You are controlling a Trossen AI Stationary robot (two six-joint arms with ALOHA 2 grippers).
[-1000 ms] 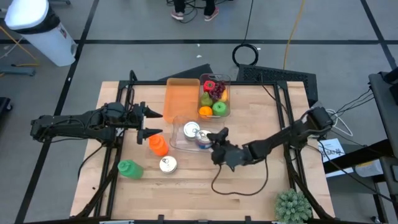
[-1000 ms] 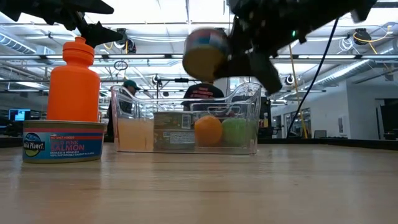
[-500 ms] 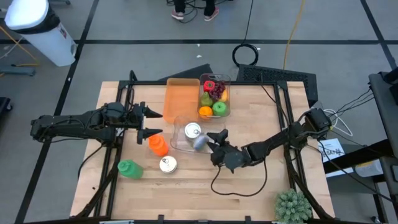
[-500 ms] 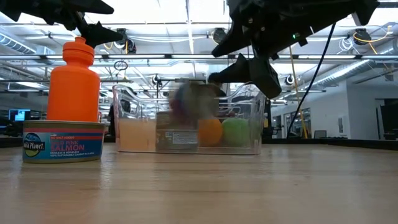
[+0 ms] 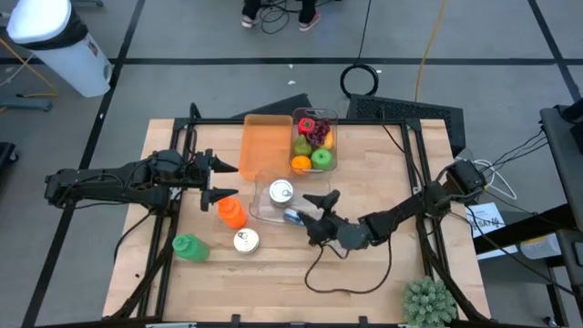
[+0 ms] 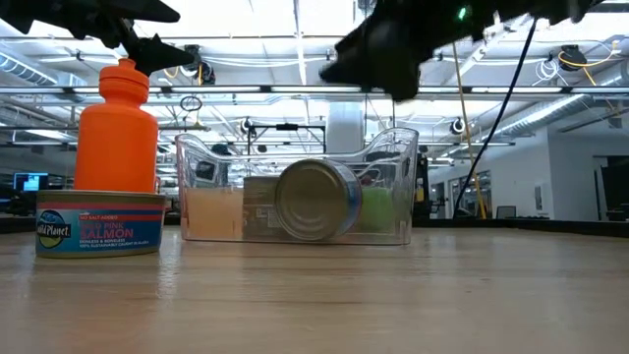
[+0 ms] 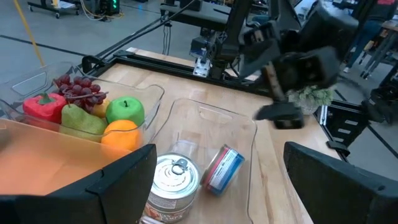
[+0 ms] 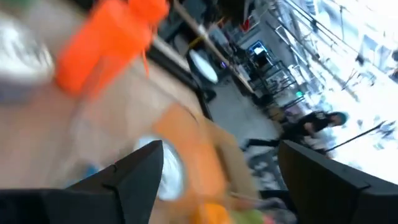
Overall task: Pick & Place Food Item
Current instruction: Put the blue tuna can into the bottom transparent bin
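Note:
A clear bin (image 5: 258, 187) (image 6: 395, 157) in the middle of the table holds two cans. One can stands upright (image 5: 281, 191) (image 7: 171, 182). The other lies on its side (image 5: 293, 217) (image 6: 314, 200) (image 7: 222, 169) on the bin's floor. My right gripper (image 5: 316, 210) (image 6: 378, 49) (image 7: 281, 93) is open, above and just to the near right of the lying can, touching nothing. My left gripper (image 5: 227, 179) (image 7: 221, 155) is open and hovers left of the bin, above the orange bottle (image 5: 230, 212) (image 6: 118, 123).
A salmon can (image 5: 245, 240) (image 6: 100, 222) and a green bottle (image 5: 187, 247) stand near the left front. An orange bin (image 5: 264, 146) and a clear bin of fruit (image 5: 314, 141) (image 7: 93, 112) sit at the far side. A black cable (image 5: 337, 273) loops on the wood; a green plant (image 5: 428, 301) is at the near right corner.
My right gripper has opened and let go of the can it held above the clear bin. The can has fallen into the bin and now lies on its side. The gripper has then risen and drawn slightly toward the near edge.

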